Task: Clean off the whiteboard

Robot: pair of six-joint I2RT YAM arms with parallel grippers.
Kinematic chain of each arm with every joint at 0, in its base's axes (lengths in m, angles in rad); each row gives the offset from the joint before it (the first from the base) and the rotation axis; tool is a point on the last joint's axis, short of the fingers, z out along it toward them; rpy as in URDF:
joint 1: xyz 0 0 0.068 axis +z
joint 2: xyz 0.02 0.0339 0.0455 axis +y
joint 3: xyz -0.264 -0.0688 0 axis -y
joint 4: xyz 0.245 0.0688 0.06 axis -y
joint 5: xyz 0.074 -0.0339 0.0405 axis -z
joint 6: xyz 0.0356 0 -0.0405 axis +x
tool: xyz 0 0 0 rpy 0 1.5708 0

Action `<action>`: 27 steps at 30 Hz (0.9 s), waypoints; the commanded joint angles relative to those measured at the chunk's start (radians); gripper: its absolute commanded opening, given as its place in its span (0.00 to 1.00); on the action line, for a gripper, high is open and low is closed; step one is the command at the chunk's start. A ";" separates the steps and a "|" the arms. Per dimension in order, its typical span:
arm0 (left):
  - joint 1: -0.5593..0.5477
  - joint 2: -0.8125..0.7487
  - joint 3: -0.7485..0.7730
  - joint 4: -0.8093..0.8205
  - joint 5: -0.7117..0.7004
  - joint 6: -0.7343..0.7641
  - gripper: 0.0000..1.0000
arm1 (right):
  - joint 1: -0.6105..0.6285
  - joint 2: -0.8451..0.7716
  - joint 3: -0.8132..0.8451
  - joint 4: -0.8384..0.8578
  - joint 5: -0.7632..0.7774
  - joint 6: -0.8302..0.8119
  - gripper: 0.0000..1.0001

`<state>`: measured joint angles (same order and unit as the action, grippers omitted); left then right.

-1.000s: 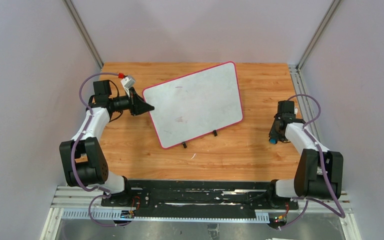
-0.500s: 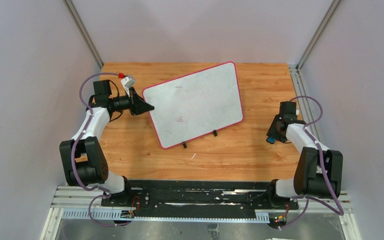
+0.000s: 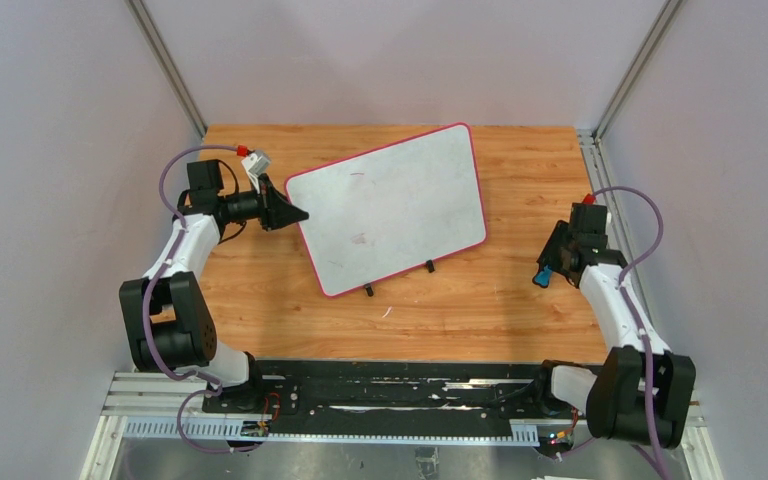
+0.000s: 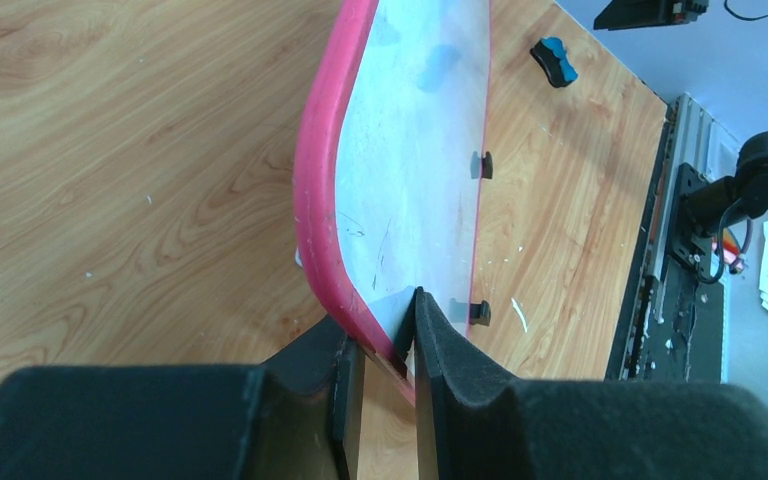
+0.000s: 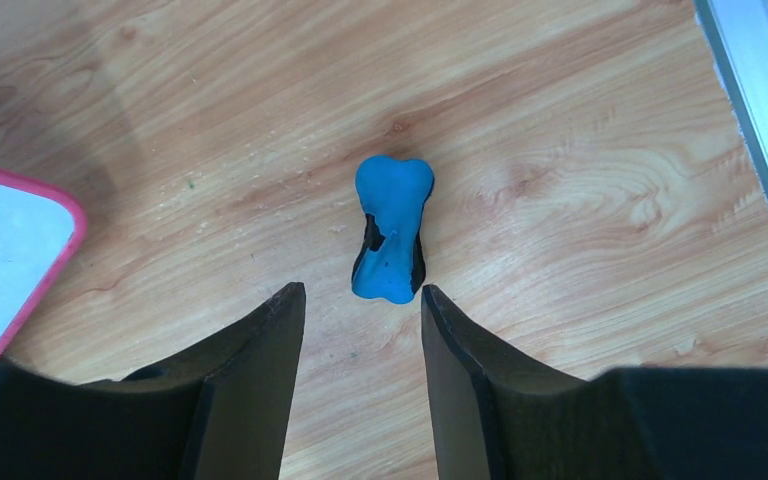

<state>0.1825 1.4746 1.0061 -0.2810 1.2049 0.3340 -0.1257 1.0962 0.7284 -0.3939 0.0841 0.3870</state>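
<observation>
The whiteboard [image 3: 390,205] lies tilted on the wooden table, grey-white with a pink-red rim, two black feet on its near edge and faint red smudges [image 3: 362,238]. My left gripper [image 3: 298,213] is shut on its left edge. In the left wrist view the rim of the whiteboard [image 4: 410,150] runs between the fingers of the left gripper [image 4: 385,320]. A blue and black eraser [image 5: 392,230] lies on the wood to the right of the board. My right gripper [image 5: 361,300] stands open just behind it, holding nothing. From above, the eraser [image 3: 540,278] shows at the tips of the right gripper [image 3: 550,268].
An aluminium rail [image 3: 600,180] runs along the table's right edge, close to the right arm. The black base plate [image 3: 390,385] spans the near edge. Grey walls close in both sides. The board's corner [image 5: 0,260] shows left of the right gripper.
The right gripper has opened and let go of the eraser, which now lies on the table. The right arm has risen. The left arm and board have not moved.
</observation>
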 commanded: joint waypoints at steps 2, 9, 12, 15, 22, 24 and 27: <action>0.005 0.002 -0.016 0.070 -0.111 0.061 0.37 | -0.011 -0.023 -0.020 -0.044 0.000 -0.023 0.48; 0.041 0.015 0.009 0.059 0.010 0.035 0.57 | -0.005 -0.007 -0.027 -0.028 -0.008 -0.025 0.48; 0.053 0.014 0.007 0.063 0.030 0.028 0.62 | -0.003 -0.009 -0.027 -0.025 -0.007 -0.025 0.48; 0.077 0.024 0.006 0.082 0.100 -0.005 0.66 | -0.002 -0.013 -0.029 -0.023 -0.010 -0.029 0.48; 0.203 0.084 0.124 -0.375 0.238 0.340 0.68 | -0.002 -0.016 -0.036 -0.016 -0.008 -0.027 0.48; 0.254 0.132 0.177 -0.613 0.279 0.555 0.68 | -0.001 -0.018 -0.039 -0.015 -0.005 -0.026 0.48; 0.324 0.202 0.210 -0.760 0.320 0.685 0.66 | -0.002 -0.036 -0.045 -0.009 -0.006 -0.028 0.48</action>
<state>0.4294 1.6001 1.1664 -0.6621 1.4208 0.6903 -0.1257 1.0889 0.7025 -0.4015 0.0780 0.3672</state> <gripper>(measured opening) 0.670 0.479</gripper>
